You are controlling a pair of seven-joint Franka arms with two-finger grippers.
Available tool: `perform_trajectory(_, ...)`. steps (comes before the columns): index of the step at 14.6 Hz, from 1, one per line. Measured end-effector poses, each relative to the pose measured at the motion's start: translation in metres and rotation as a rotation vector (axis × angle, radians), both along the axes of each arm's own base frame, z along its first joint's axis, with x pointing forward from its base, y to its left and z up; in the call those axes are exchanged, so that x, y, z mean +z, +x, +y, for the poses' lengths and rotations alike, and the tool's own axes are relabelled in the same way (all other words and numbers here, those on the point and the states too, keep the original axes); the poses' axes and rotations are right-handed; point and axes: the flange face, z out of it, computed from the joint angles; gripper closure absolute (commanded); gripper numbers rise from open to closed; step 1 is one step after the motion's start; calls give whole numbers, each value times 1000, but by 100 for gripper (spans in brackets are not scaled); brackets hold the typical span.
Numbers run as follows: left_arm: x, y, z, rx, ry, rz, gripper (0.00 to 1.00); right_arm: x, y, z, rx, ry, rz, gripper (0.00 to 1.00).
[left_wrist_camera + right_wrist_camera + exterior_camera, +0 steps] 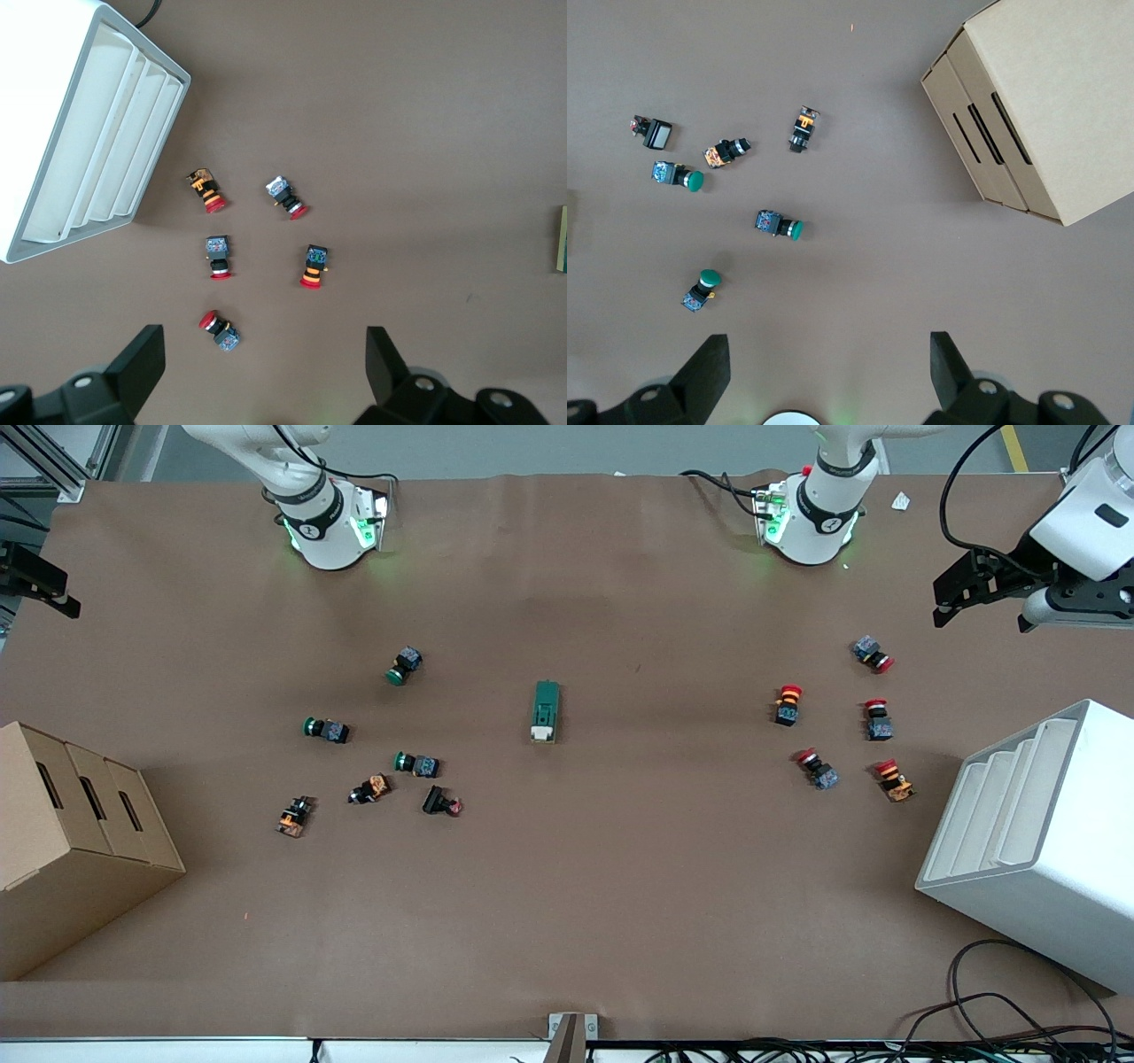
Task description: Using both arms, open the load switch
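Note:
The load switch (546, 710) is a dark-green block with a cream end, lying alone at the middle of the brown table (567, 903). Only its edge (562, 239) shows in the left wrist view. My left gripper (961, 598) hangs open in the air at the left arm's end of the table, over bare table beside a red push-button (220, 328); its fingers (142, 363) hold nothing. My right gripper (44, 589) hangs open at the right arm's end, its fingers (709, 367) wide apart over bare table, with nothing between them.
Several red push-buttons (788, 704) lie toward the left arm's end, beside a white slotted bin (1036, 841). Green and orange push-buttons (416, 763) lie toward the right arm's end, next to a cardboard box (80, 841). Cables (1019, 1019) trail at the table's near edge.

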Motion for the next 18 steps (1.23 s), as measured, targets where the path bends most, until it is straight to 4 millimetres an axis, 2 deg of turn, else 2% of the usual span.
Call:
perform_trajectory(4,0,-1,-7,-12,1,0,0,0,0,-1,2,0,-2,0)
perform_trajectory(5,-1,-2,-15,-28,2,1,0,0,0,-1,7,0,-3,0)
perform_trajectory(7,-7,-3,-46,-75,5,10,0,1,0,-1,12,-1,-8,0)
perform_trajectory(9,-21,-2,-95,-93,4,13,0,1,0,-1,12,0,-5,0)
perform_trajectory(12,-57,-10,-191,-8,-17,29,0,2,0,-2,9,0,-5,0)
perform_trajectory(15,-104,-30,-284,78,-51,61,0,2,0,-2,12,-1,-9,0)
perform_trajectory(18,-155,-60,-364,143,-26,42,0,2,1,-1,20,-6,-10,0)
